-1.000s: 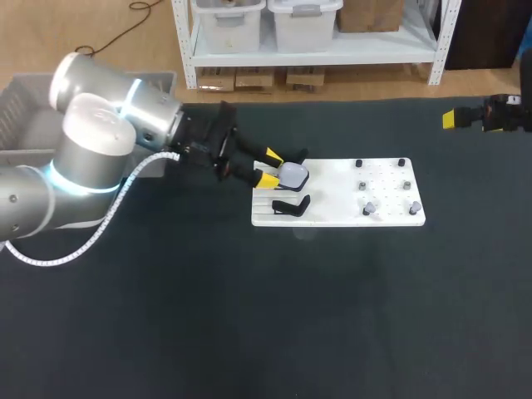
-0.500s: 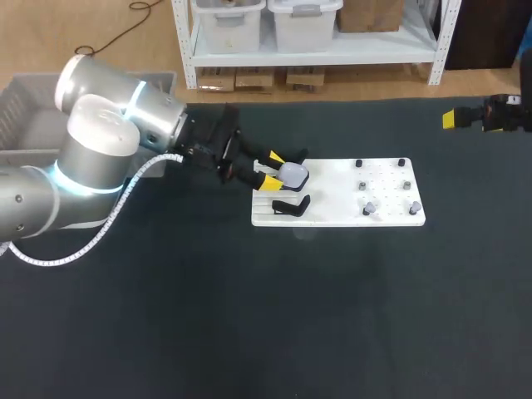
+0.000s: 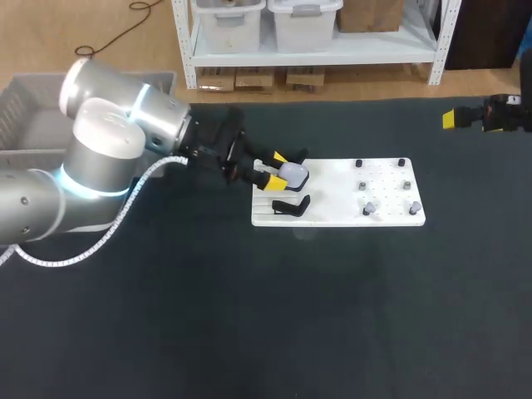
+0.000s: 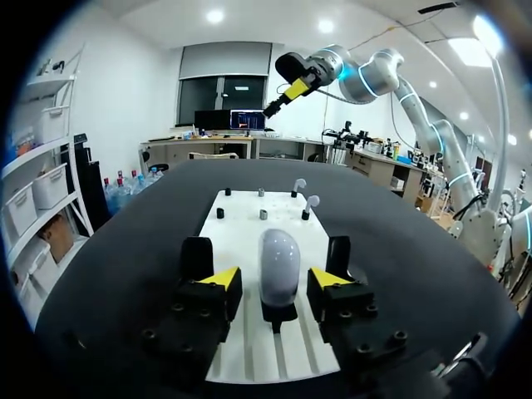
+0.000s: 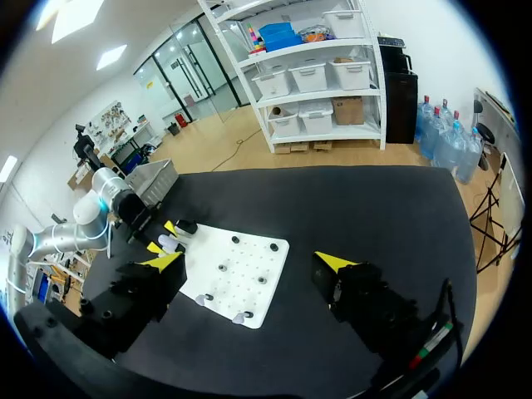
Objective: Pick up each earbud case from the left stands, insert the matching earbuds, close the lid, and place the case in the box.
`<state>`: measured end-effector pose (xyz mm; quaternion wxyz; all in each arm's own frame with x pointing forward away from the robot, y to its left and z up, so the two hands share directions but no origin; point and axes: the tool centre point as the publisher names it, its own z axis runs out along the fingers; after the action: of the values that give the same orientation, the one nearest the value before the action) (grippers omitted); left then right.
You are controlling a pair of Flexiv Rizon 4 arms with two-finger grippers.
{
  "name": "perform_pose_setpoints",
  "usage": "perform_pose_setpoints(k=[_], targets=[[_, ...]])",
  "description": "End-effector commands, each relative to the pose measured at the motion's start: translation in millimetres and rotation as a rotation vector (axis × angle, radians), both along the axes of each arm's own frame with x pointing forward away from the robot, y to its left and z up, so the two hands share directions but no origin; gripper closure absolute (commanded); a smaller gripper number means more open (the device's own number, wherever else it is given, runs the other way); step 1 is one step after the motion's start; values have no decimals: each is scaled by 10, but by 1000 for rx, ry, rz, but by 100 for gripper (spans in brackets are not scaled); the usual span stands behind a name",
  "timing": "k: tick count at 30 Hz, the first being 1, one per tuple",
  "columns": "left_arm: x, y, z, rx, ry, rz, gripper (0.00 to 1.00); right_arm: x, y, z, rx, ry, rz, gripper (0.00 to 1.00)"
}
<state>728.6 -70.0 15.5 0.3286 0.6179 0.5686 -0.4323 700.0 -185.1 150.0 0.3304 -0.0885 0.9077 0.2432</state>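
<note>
A white earbud case [image 3: 293, 174] stands on a black stand at the left end of the white board [image 3: 341, 218]. My left gripper [image 3: 275, 168] straddles this case. In the left wrist view the case [image 4: 278, 264] sits upright between the yellow fingertips [image 4: 218, 278], with a small gap on each side, so the left gripper [image 4: 274, 278] is open. No case rests on the nearer stand. White earbuds [image 3: 367, 208] sit on pegs at the board's right end. My right gripper [image 3: 474, 117] hangs open at the far right, and the right gripper [image 5: 249, 264] holds nothing.
A grey box [image 3: 25, 112] stands at the table's far left, behind my left arm. Small black pegs [image 3: 359, 165] dot the right half of the board. Dark tabletop surrounds the board on all sides.
My left gripper has slid a little further along the case and its fingers have narrowed slightly. The right arm has not moved.
</note>
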Motion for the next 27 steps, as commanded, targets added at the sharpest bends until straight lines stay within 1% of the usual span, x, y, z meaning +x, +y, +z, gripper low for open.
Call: perform_pose_setpoints(k=[1,11,17,18,19,20,21,23,24,25,26,27], targets=[[-5,-32,-16,0,-6,3,51,0,0,0,0,0,0,0],[-20,-49,-28,2,-13,-1,51,0,0,0,0,0,0,0],[-30,-50,-36,3,-16,-1,55,0,0,0,0,0,0,0],[-30,-51,-37,3,-17,-2,56,0,0,0,0,0,0,0],[-32,-52,-38,2,-17,-2,65,0,0,0,0,0,0,0],[-36,-53,-37,1,-18,-2,71,0,0,0,0,0,0,0],[-40,-55,-36,1,-19,-3,74,0,0,0,0,0,0,0],[-48,-56,-37,0,-21,-4,75,0,0,0,0,0,0,0],[-51,-55,-37,0,-22,-4,78,0,0,0,0,0,0,0],[-52,-54,-36,0,-23,-4,83,0,0,0,0,0,0,0],[-56,-51,-34,0,-24,-4,95,0,0,0,0,0,0,0],[-59,-46,-31,-1,-26,-3,100,0,0,0,0,0,0,0]])
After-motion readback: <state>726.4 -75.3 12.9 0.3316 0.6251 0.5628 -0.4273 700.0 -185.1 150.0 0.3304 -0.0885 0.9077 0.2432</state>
